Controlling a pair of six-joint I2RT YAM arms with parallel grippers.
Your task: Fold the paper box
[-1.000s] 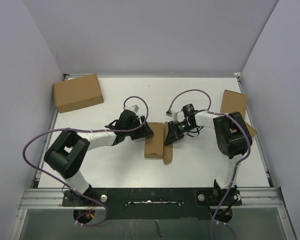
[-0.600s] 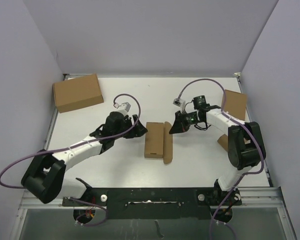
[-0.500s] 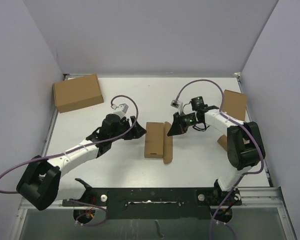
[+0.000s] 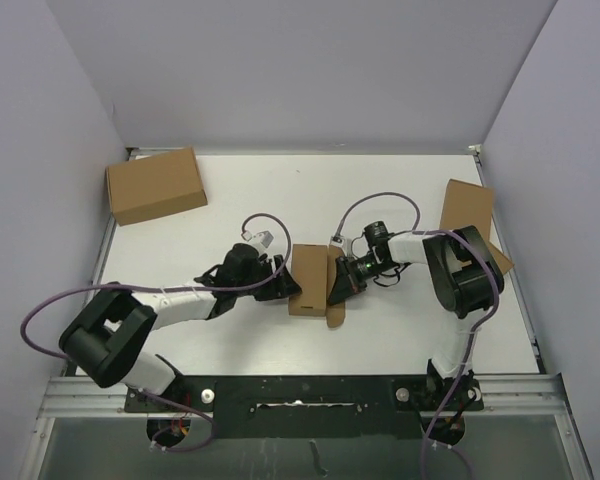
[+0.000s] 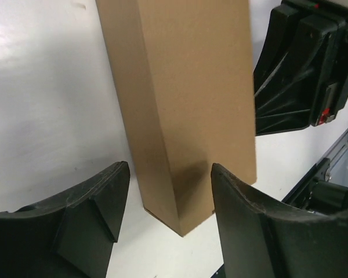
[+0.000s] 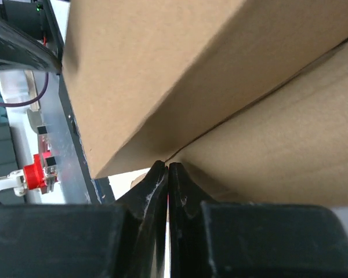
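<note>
Paper box [image 4: 308, 280]: oblong, at centre of table [image 4: 400, 180], flap [image 4: 334, 312] loose on right side. Left gripper [image 5: 169, 174]: jaws apart, box end between them. Right gripper [image 6: 168, 174]: jaws together, tips at seam under box, visible in right wrist and top views.

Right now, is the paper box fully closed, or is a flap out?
Not fully closed: the paper box is a formed oblong, but one long flap juts out along its right side, top view.

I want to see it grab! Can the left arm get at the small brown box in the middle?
Probably yes. Its fingers are open, and the end of the box is already in the gap between them.
</note>
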